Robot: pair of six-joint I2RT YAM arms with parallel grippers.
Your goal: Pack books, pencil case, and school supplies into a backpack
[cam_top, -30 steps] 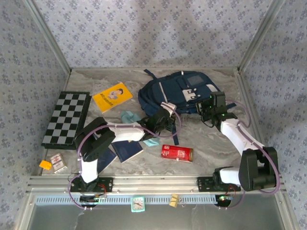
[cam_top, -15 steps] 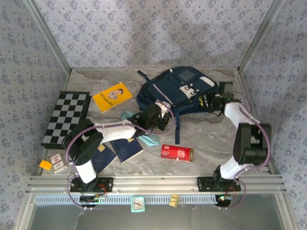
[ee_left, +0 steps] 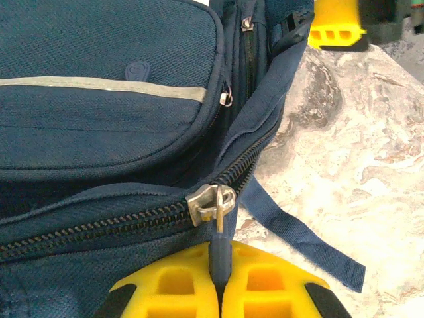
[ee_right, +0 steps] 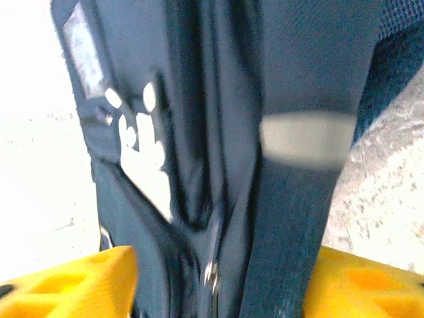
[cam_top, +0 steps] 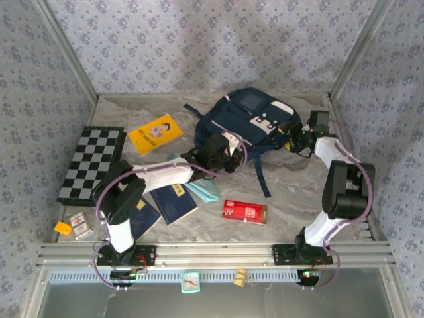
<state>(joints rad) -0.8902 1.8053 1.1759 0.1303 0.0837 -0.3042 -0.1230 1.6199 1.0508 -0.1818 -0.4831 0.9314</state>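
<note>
The navy backpack (cam_top: 248, 119) lies at the back centre of the table, a strap trailing toward the front. My left gripper (cam_top: 228, 147) is at its near edge, shut on the blue zipper pull (ee_left: 222, 242) below the metal slider (ee_left: 211, 202). My right gripper (cam_top: 295, 136) is at the bag's right side, open, its yellow fingers (ee_right: 66, 285) wide apart with backpack fabric (ee_right: 278, 199) between them. A yellow book (cam_top: 155, 133) lies back left. Two navy books (cam_top: 173, 203) lie under the left arm. The pale teal pencil case (cam_top: 204, 190) lies beside them. The red supplies box (cam_top: 244, 211) sits front centre.
A chessboard (cam_top: 91, 163) lies along the left side. Small cards (cam_top: 81, 225) and an orange piece (cam_top: 62, 227) sit at the front left corner. Patterned walls close in the left, back and right. A small clock (cam_top: 191, 281) rests on the front rail.
The right gripper has gone from shut to open at the bag's right side. The backpack has shifted back and to the right. The left arm has reached further, still pinching the zipper pull.
</note>
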